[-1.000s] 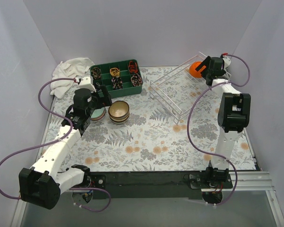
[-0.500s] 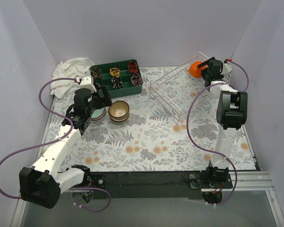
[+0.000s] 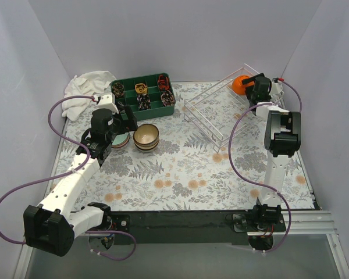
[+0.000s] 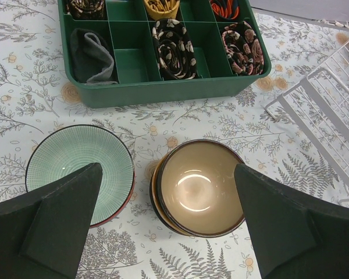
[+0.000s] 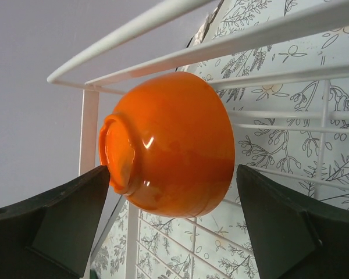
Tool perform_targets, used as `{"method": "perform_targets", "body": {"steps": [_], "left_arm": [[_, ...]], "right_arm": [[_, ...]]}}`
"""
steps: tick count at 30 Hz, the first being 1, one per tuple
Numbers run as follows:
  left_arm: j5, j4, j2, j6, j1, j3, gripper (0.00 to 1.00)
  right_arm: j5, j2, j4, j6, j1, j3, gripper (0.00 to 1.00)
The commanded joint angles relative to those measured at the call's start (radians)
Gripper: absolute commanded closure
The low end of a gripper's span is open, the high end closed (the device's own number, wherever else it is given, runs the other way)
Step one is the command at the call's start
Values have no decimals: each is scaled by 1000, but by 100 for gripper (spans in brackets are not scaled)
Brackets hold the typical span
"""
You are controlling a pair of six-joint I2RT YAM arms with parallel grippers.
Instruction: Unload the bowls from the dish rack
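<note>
The white wire dish rack (image 3: 212, 116) lies tilted at the back right. An orange bowl (image 3: 239, 85) sits on its side in the rack's far end. My right gripper (image 3: 251, 87) is open at that bowl. In the right wrist view the orange bowl (image 5: 174, 145) fills the gap between the fingers (image 5: 75, 215), its foot next to the left one, with rack wires (image 5: 163, 58) around it. My left gripper (image 4: 167, 171) hangs open above a green-lined bowl (image 4: 75, 165) and a stack of tan bowls (image 4: 199, 186) on the table.
A green divided tray (image 3: 142, 93) with rolled socks stands at the back, behind the two bowl spots. A white cloth (image 3: 84, 90) lies at the back left. Purple walls close in on both sides. A rack corner (image 4: 331, 110) shows in the left wrist view.
My right gripper has moved down and left at the rack's far end, closer round the orange bowl. The left arm and the bowls on the table have not moved.
</note>
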Motion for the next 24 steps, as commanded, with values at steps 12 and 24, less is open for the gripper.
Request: {"method": "perform_targets", "body": {"steps": [12, 24], "left_arm": [[1, 1, -4, 18, -6, 4, 2], [18, 7, -9, 21, -8, -1, 2]], "right_arm": [[9, 90, 43, 112, -5, 20, 1], [-2, 59, 62, 152, -9, -25, 38]]}}
